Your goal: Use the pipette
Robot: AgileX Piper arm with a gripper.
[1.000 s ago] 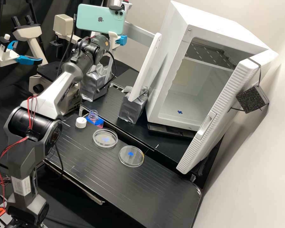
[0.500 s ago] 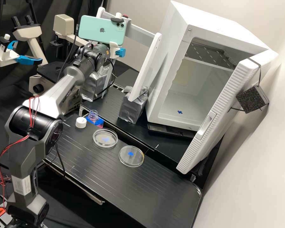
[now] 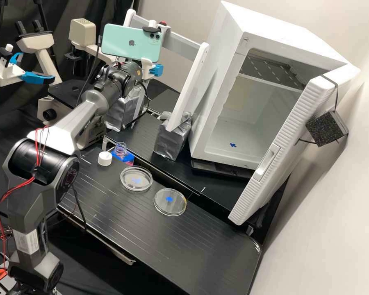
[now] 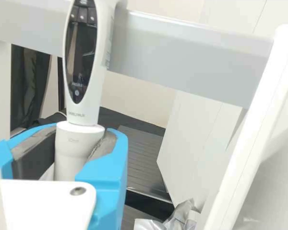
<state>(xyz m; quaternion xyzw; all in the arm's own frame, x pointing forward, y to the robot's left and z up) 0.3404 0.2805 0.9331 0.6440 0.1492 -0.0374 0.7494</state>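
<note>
Pipette (image 4: 102,72) and gripper (image 3: 156,70) partly hidden.
High view: gripper mostly behind phone (image 3: 131,43) and wrist (image 3: 129,76), upper left; microscope (image 3: 44,107) part-covered by arm (image 3: 86,108); second arm (image 3: 4,75) cut at left edge; arm base cropped, lower left. Wrist view: pipette top out of frame, lower end behind blue fingers (image 4: 105,177); display (image 4: 80,52) marks too small.

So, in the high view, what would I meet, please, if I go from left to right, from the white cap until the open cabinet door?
White cap → open bottle → dish with paler blue mark → dish with darker blue mark → open cabinet door.
</note>
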